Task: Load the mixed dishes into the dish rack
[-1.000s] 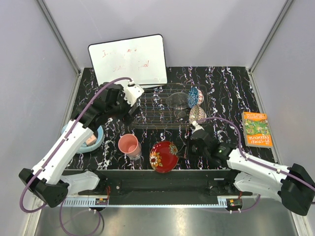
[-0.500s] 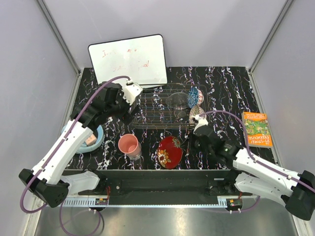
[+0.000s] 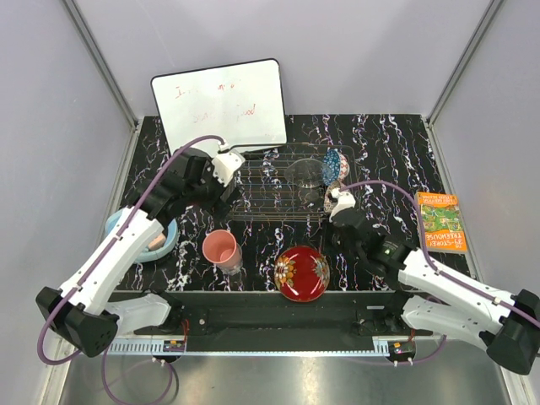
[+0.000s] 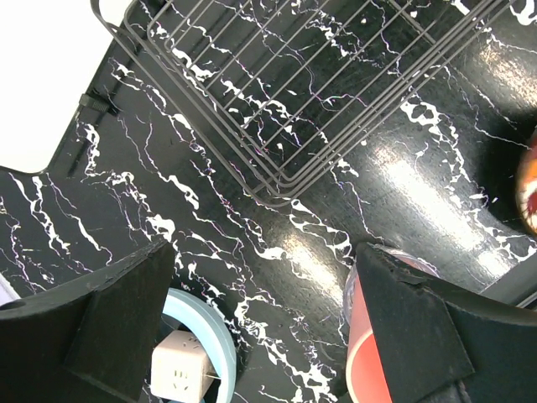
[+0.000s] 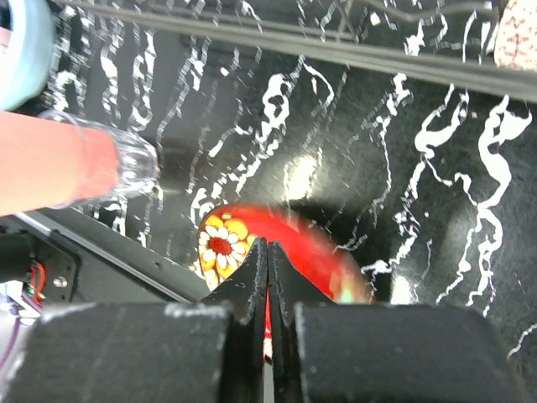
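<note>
Two bits of writing show, and neither can be read: faint red handwriting on the whiteboard propped at the back of the table, and small lettering on the orange-and-green book lying by the right edge.

The left arm reaches forward in a bent arc to the dish rack's left end. The left gripper hangs above the marbled black tabletop beside the rack's corner, its fingers spread wide with nothing between them. From its wrist camera, the pink plastic cup sits by one finger and a light-blue bowl holding a white cube with socket slots sits by the other.

The right arm stretches low across the near right of the table. The right gripper is pinched nearly closed, with a sliver of red between its fingers, above the red floral plate. The plate is outside the rack, near the table's front edge, right of the cup.

In the rack are a clear glass bowl and, standing on edge, a blue patterned bowl. A cream-gold patterned bowl is at the rack's near right corner.
</note>
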Robot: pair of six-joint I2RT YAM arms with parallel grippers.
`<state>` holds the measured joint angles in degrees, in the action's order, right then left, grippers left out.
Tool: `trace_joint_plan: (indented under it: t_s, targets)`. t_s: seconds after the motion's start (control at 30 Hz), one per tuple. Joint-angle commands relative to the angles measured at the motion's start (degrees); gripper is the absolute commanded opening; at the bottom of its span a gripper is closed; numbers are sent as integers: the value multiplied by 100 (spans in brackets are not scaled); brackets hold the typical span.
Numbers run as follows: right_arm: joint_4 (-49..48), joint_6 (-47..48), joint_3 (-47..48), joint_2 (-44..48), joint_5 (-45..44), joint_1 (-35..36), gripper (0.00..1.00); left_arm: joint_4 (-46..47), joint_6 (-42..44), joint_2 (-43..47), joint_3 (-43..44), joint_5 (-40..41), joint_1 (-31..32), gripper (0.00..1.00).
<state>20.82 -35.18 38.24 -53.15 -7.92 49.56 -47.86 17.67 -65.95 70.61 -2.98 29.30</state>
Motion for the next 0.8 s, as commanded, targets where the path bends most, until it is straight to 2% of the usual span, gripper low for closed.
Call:
trace_joint_plan:
  t_s: [0.0, 0.17, 0.2, 0.23, 0.3, 0.33, 0.37, 0.47, 0.53, 0.57, 0.63, 0.7, 0.77]
  targets:
    - [168, -233, 105, -21, -87, -34, 0, 294, -10, 258, -21, -185, -38, 94]
    - [1087, -928, -282, 243, -113, -34, 0, 242, 52, 179, 233, -378, -38, 93]
    - [1230, -1147, -291, 252, -96, -25, 9, 242, 52, 171, 286, -405, -38, 93]
    - [1336, -1227, -352, 252, -43, -34, 43, 233, 44, 171, 365, -422, -38, 93]
    - [1512, -1412, -431, 261, 132, -25, 61, 233, 26, 170, 410, -457, -30, 93]
    - [1548, -1448, -527, 270, 203, -34, 95, 224, 26, 162, 445, -458, -38, 93]
    - [1600, -1500, -571, 287, 273, -34, 100, 189, 26, 179, 471, -475, -38, 93]
    - [1906, -2035, -660, 410, 248, -34, 100, 102, 43, 197, 541, -466, -38, 93]
    - [2336, -3183, -512, 498, -295, -34, 100, 49, 52, 206, 620, -475, -38, 93]
    - [2774, -3467, -432, 603, -428, -43, 100, -13, 52, 214, 656, -484, -38, 93]
    - [2796, -3444, -396, 743, -456, -43, 100, -83, 52, 197, 761, -484, -38, 93]
    - [2665, -2918, -527, 981, -272, -43, 100, -119, 52, 171, 884, -475, -38, 93]
    - [2489, -2977, -729, 1174, -140, -43, 100, -162, 52, 144, 963, -475, -38, 93]
